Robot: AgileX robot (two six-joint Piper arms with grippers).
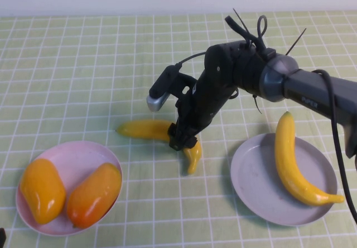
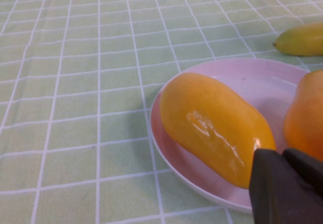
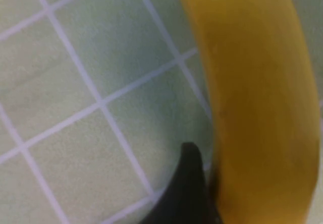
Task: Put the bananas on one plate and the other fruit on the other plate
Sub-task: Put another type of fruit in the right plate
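Observation:
One banana (image 1: pixel 142 129) lies on the green checked cloth in the middle. My right gripper (image 1: pixel 183 139) is down over its middle and open around it; one dark finger (image 3: pixel 189 183) is at its side (image 3: pixel 252 108). The second banana (image 1: pixel 290 158) lies on the grey-blue plate (image 1: pixel 251 175) at the right. Two mango-like fruits, yellow-orange (image 1: pixel 42 189) and orange-red (image 1: pixel 93 195), lie on the pink plate (image 1: pixel 72 153) at the left. My left gripper (image 2: pixel 282 156) is shut and empty just in front of the pink plate (image 2: pixel 252 77), close to the yellow-orange fruit (image 2: pixel 217 128).
The right arm (image 1: pixel 290 83) and its cables reach across above the grey-blue plate. The loose banana's end (image 2: pixel 303 38) shows beyond the pink plate in the left wrist view. The cloth (image 1: pixel 83 63) covers the whole table.

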